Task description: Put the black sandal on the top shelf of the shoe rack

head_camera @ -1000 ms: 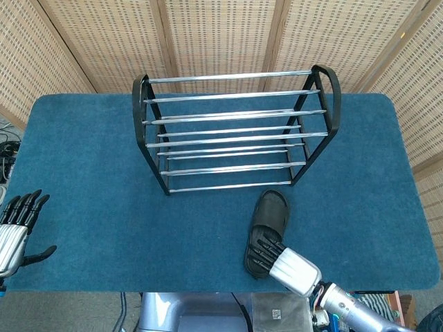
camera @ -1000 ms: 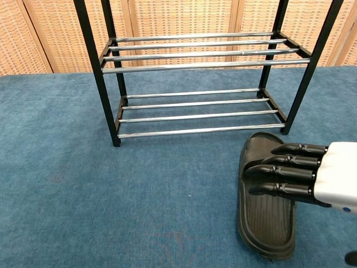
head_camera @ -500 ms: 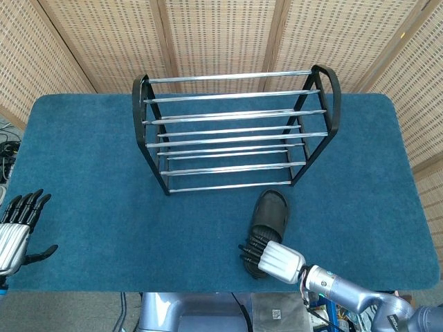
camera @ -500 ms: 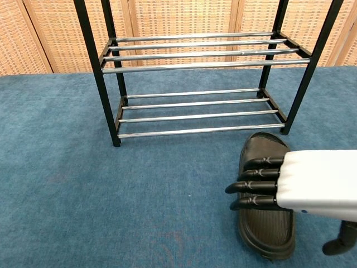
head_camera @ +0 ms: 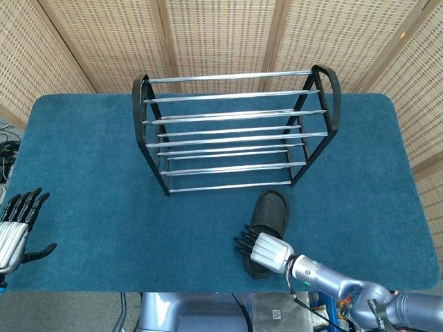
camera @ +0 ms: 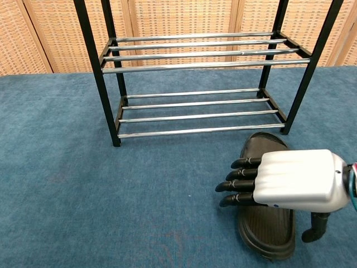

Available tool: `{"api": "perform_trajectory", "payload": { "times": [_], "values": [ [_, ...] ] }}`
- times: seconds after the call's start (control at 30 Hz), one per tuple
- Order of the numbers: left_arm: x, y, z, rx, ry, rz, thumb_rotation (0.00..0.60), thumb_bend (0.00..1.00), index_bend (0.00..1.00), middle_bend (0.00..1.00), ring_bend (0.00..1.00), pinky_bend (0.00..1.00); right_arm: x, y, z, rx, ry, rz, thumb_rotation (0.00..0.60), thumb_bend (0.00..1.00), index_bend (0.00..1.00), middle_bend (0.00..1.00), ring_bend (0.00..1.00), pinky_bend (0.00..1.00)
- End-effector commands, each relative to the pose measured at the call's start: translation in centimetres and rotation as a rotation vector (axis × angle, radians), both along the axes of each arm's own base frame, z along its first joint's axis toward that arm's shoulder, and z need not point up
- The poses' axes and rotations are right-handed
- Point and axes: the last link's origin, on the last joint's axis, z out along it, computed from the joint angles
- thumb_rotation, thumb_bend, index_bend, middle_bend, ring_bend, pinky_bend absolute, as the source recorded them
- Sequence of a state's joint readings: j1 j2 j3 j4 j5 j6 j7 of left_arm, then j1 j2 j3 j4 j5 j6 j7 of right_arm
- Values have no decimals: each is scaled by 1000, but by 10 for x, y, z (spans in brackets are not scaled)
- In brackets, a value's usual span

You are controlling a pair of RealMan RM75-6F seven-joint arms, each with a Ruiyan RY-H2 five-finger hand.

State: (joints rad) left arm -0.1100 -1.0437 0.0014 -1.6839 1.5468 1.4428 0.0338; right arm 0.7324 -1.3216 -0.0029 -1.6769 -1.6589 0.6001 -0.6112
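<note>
- Blue carpet covers your bench [head_camera: 83, 173], and the black rubber slide sandal [head_camera: 272, 209] lies flat on it near the front edge, toward five o'clock from the bench centre.
- In the chest view, the sandal [camera: 261, 146] has its strap end toward the rack and its heel end toward you.
- Your black-framed shoe rack with chrome rails [head_camera: 235, 131] stands upright at the twelve o'clock side of the sandal; its front right foot is just beside the sandal's far end, though you cannot tell whether they touch.
- Your right robot hand [head_camera: 261, 249] is over the heel half of the sandal, back of the hand up, dark fingers [camera: 240, 174] stretched out toward nine o'clock past the sandal's left edge.
- The right thumb [camera: 315, 228] hangs down at the three o'clock side of the sandal; nothing is gripped, and the fingers are spread straight rather than curled.
- Whether the right palm rests on the sandal cannot be told from either view.
- Your left robot hand [head_camera: 15, 228] sits at the eight o'clock corner of the bench, fingers extended and apart, thumb out to the side, holding nothing, well apart from the sandal and rack.
- All shelves of the rack are bare rails.
</note>
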Motion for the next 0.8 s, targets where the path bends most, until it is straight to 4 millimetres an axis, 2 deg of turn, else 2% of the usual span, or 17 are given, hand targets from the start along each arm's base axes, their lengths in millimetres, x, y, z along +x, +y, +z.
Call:
{"api": "perform_trajectory", "payload": {
  "times": [0.03, 0.3, 0.37, 0.43, 0.53, 0.6, 0.7, 0.8],
  "values": [
    [0, 0, 0, 1, 0, 0, 600, 177, 0, 0, 0, 0, 0, -1, -4, 2, 17, 4, 600, 0, 0, 0, 0, 0],
    [0, 1, -1, -5, 3, 4, 600, 177, 0, 0, 0, 0, 1, -1, -12, 4, 17, 23, 600, 0, 5, 10, 0, 4],
    [0, 1, -1, -6, 3, 4, 600, 177, 0, 0, 0, 0, 0, -1, -14, 12, 19, 25, 600, 0, 42, 60, 10, 31],
    [0, 1, -2, -7, 2, 5, 600, 178, 0, 0, 0, 0, -1, 1, -16, 26, 26, 28, 600, 15, 122, 155, 68, 97],
    [0, 1, -1, -5, 0, 5, 600, 178, 0, 0, 0, 0, -3, 3, -18, 36, 18, 28, 600, 163, 305, 342, 229, 260],
    [0, 1, 0, -2, -2, 6, 600, 177, 0, 0, 0, 0, -2, 5, -18, 39, -3, 31, 600, 310, 453, 480, 353, 377],
    [0, 1, 0, -3, -3, 5, 600, 177, 0, 0, 0, 0, -1, 7, -14, 38, -44, 43, 600, 446, 561, 582, 451, 471],
    [0, 1, -1, -6, -2, 4, 600, 177, 0, 0, 0, 0, 0, 9, -5, 30, -92, 62, 600, 509, 586, 606, 476, 493]
  ]
}}
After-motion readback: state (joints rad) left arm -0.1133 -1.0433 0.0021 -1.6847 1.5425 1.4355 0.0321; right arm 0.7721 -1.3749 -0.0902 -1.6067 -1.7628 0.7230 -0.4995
